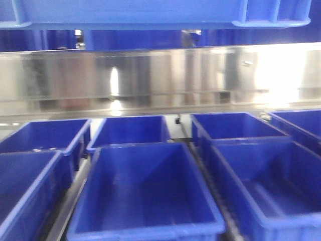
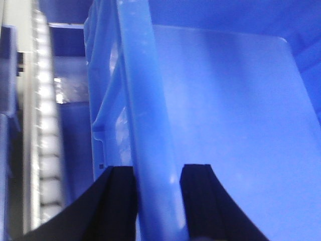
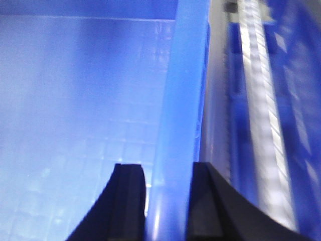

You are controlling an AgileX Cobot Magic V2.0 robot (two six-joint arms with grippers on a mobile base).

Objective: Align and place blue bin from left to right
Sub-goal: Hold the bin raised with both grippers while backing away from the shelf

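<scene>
Starting with the front-facing view, the blue bin (image 1: 150, 12) spans the top edge of the picture, with only its lower wall and thick rim showing, raised above the shiny steel rail (image 1: 150, 75); neither arm appears here; below the rail other blue crates stand in two rows, among them a middle crate (image 1: 145, 196) nearest the camera, a right-hand crate (image 1: 271, 186) just beside it, a left-hand crate (image 1: 25, 196) on the other side, and a back-row crate (image 1: 131, 129) beyond; all look empty.

Moving to the left wrist view, the left fingers (image 2: 120, 201) straddle the bin's rim, one black pad on each side of it and both touching it, so they are clenched on the rim; the smooth blue wall fills the right of the picture; a roller track (image 2: 45, 125) runs down the left side, blurred.

Turning to the right wrist view, the right fingers (image 3: 128, 201) pinch the opposite rim in the same way, grasping it; the bin's faintly gridded inner surface lies to the left, and a roller strip (image 3: 261, 125) runs past on the right.

Judged from these views, the pick-up is done and the bin hangs between both arms, not yet set down; choosing its place in the row, lowering it square with its neighbours and letting go are left.
</scene>
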